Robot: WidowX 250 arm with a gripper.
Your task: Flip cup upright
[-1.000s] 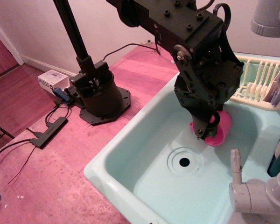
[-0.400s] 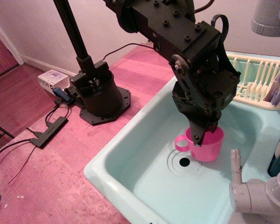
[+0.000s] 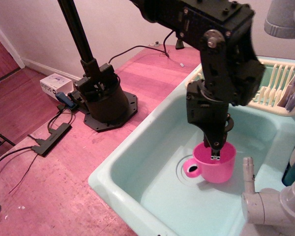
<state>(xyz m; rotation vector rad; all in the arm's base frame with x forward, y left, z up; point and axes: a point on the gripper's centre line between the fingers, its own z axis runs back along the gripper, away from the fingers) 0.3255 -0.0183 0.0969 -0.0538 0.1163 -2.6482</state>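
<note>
A pale mint-green sink (image 3: 137, 172) fills the lower right, set into a pinkish wooden floor-like surface (image 3: 54, 196). The black robot arm (image 3: 221, 54) reaches down from the top into the basin, and a second black pole on a round base (image 3: 105, 105) stands to the left beyond the sink. A cream dish rack (image 3: 273, 91) sits at the far rim of the sink, and a whitish faucet (image 3: 270, 209) juts in at the lower right corner. The cup (image 3: 216, 164), bright pink, stands upright on the sink floor with its mouth up and its loop handle pointing left, over the drain rings. The gripper (image 3: 215, 150) hangs at the cup's mouth, its tip dipping just inside the near rim; whether its fingers are pinching the wall or parted cannot be told from here. A small white box (image 3: 55, 84) by the wall carries dark lettering too blurred to read. A black power strip (image 3: 51, 139) lies on the pinkish surface with cables.
</note>
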